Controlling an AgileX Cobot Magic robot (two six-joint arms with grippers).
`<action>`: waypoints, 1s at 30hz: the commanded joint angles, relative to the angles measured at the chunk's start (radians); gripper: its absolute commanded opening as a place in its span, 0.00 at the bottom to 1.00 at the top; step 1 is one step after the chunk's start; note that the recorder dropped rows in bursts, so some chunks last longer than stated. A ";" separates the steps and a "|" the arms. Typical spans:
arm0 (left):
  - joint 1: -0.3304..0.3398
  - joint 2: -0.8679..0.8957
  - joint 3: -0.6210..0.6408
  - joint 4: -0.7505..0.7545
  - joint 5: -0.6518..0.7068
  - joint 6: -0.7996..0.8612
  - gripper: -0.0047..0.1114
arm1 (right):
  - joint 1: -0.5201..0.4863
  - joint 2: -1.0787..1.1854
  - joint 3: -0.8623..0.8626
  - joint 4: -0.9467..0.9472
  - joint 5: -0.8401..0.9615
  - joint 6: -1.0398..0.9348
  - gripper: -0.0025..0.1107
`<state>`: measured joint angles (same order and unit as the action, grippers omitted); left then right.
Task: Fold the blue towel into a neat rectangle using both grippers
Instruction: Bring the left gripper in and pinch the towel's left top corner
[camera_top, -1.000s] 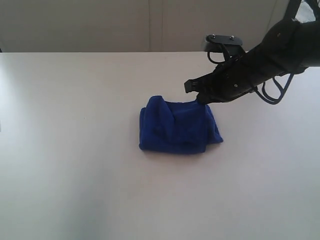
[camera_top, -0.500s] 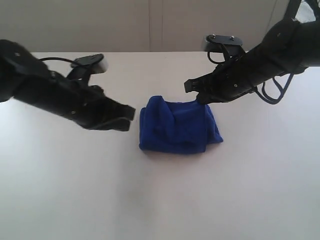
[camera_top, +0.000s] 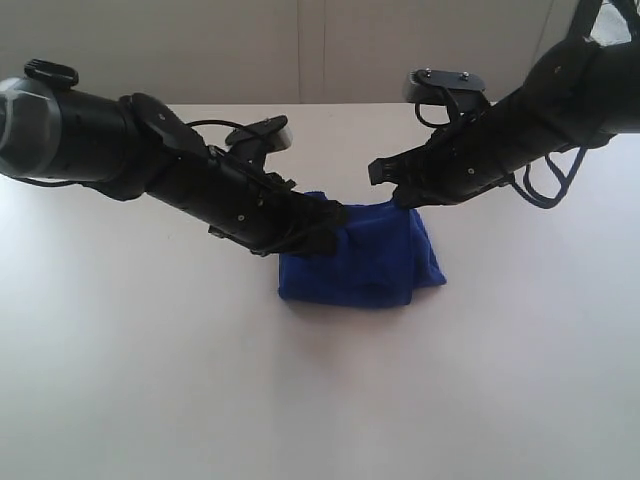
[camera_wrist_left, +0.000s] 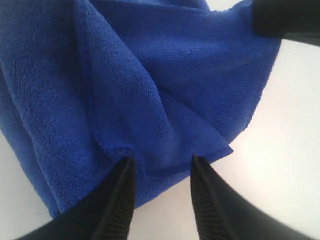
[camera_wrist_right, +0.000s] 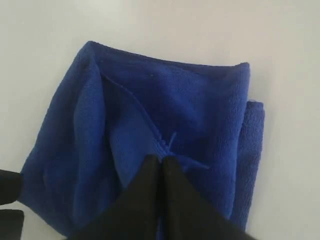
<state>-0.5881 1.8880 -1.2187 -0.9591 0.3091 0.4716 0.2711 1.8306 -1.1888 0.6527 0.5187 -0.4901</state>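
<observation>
Folds of the blue towel (camera_top: 372, 268) lie in a thick, roughly rectangular bundle near the middle of the white table (camera_top: 150, 380). The layers are uneven, and one edge sticks out at the bundle's right end in the exterior view.

We see the left pincer (camera_top: 328, 222) reaching in from the left side and hovering above the towel's upper left part, with its arm hiding that corner. From the left wrist view this pincer (camera_wrist_left: 161, 165) stands moderately wide. Its two ribbed fingers (camera_wrist_left: 119, 200) are apart, both tips are above the plush, and a raised diagonal fold of cloth runs down toward the gap between them. Nothing is clamped there.

The right pincer (camera_top: 405, 196) comes in from the right and meets the towel at its far right corner. In the right wrist view its (camera_wrist_right: 160, 161) fingers are pressed together with only a hairline between them. The tips sit on a stitched edge that crosses the top layer, and a thin ridge of cloth rises right at that point. We read this as a narrow pinch on the towel's edge, though the amount of cloth caught looks very slight.

The two pincers are near each other but apart, and both are over the same bundle.
</observation>
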 joint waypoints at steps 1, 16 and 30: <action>-0.006 0.015 -0.003 -0.042 0.021 -0.005 0.44 | -0.002 -0.004 0.005 0.007 0.002 0.004 0.02; -0.006 0.077 -0.005 -0.051 -0.037 -0.001 0.45 | -0.002 -0.004 0.005 0.007 0.001 0.004 0.02; -0.002 0.053 -0.006 -0.054 -0.077 -0.003 0.04 | -0.002 -0.003 0.005 0.007 -0.001 0.004 0.02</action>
<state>-0.5903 1.9666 -1.2187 -0.9926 0.2447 0.4716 0.2711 1.8306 -1.1888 0.6546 0.5187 -0.4883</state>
